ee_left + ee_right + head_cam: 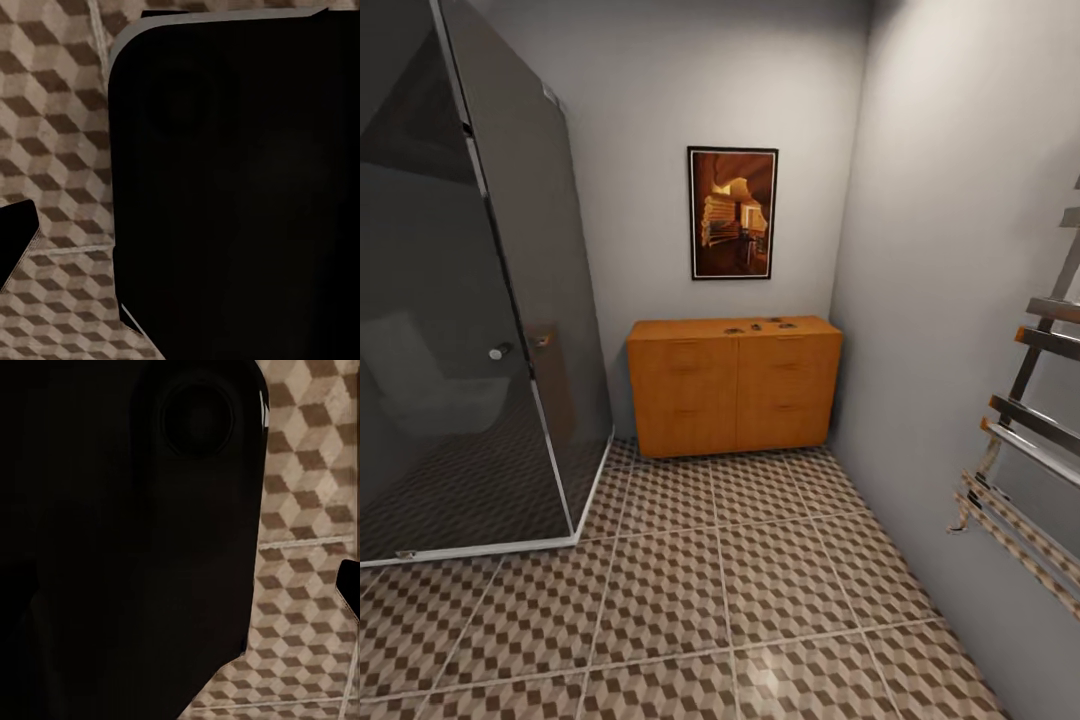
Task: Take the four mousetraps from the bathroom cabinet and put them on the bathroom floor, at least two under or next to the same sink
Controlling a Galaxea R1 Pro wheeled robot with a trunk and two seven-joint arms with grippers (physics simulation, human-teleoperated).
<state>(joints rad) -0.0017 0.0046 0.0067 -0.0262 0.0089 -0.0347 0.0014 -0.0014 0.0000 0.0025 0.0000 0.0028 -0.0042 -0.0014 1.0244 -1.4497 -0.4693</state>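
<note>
Ahead, the low orange-brown wooden cabinet (734,386) stands against the far wall, with small dark mousetraps (758,326) lying on its top toward the back right corner. Whether either claw is open or holding anything, I cannot tell. Driving across the cube-patterned tiled bathroom floor (690,590), the base could clip the smoked-glass shower enclosure (470,300) or the chrome towel rail (1030,420).

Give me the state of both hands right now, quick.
Left hand: cannot be told; its wrist view gives a dark body over the bathroom floor, no fingers to read.
Right hand: cannot be told, same reason.
</note>
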